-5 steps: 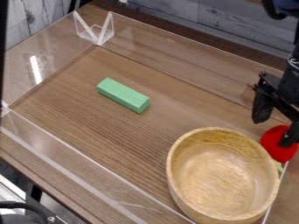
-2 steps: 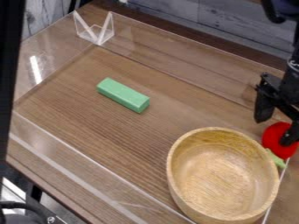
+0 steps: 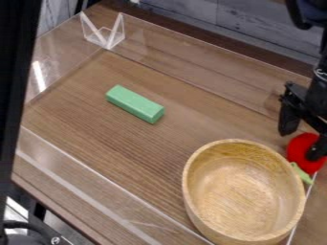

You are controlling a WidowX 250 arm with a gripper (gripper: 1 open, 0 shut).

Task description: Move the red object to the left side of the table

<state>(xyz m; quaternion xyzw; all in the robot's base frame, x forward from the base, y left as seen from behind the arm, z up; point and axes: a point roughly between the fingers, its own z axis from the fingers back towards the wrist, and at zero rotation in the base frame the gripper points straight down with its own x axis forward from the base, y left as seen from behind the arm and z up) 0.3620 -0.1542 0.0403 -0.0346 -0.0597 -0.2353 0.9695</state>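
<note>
The red object (image 3: 303, 150) lies at the far right edge of the table (image 3: 90, 124), just behind the rim of the wooden bowl, with a light-green bit at its lower side. My gripper (image 3: 304, 130) hangs straight down right over it, black fingers (image 3: 289, 113) spread open on either side of its top, nothing clamped. The right finger is partly cut off by the picture's edge.
A round light wooden bowl (image 3: 246, 192) fills the near right corner. A green rectangular block (image 3: 134, 103) lies at the table's middle left. Low clear acrylic walls (image 3: 102, 33) edge the tabletop, with a folded clear piece at the back left corner.
</note>
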